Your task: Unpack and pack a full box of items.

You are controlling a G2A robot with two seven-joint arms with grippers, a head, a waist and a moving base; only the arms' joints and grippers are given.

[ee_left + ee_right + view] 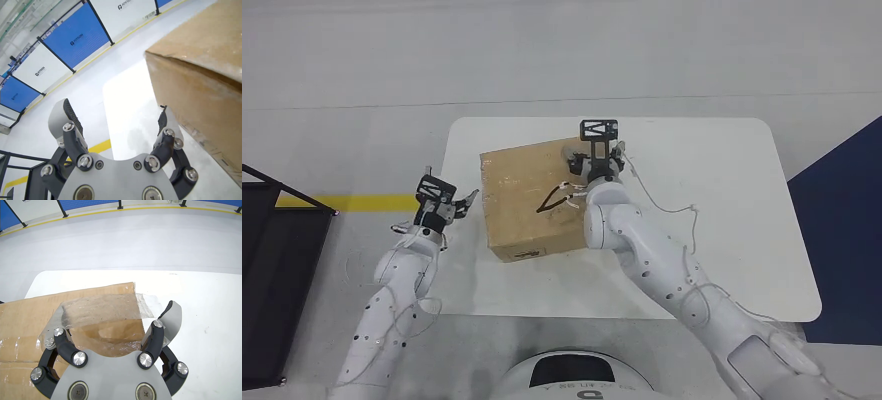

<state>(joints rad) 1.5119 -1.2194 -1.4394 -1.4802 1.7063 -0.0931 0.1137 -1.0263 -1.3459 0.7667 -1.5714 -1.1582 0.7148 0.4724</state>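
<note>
A closed brown cardboard box [532,205] stands on the left half of the white table [722,200]. My right gripper [595,155] hovers over the box's far right corner, open. In the right wrist view this gripper [111,319] straddles a strip of clear tape [102,309] that is peeled up from the box top [24,317] and overhangs the corner; one finger is partly hidden beneath the tape. My left gripper [454,200] sits at the table's left edge beside the box, open. In the left wrist view its [116,115] one fingertip [163,118] is close to the box's side wall [198,91].
The right half of the table has free room. A black rack [272,270] stands on the floor to the left, near a yellow floor line [352,202]. Blue and white barrier panels [75,41] line the room behind.
</note>
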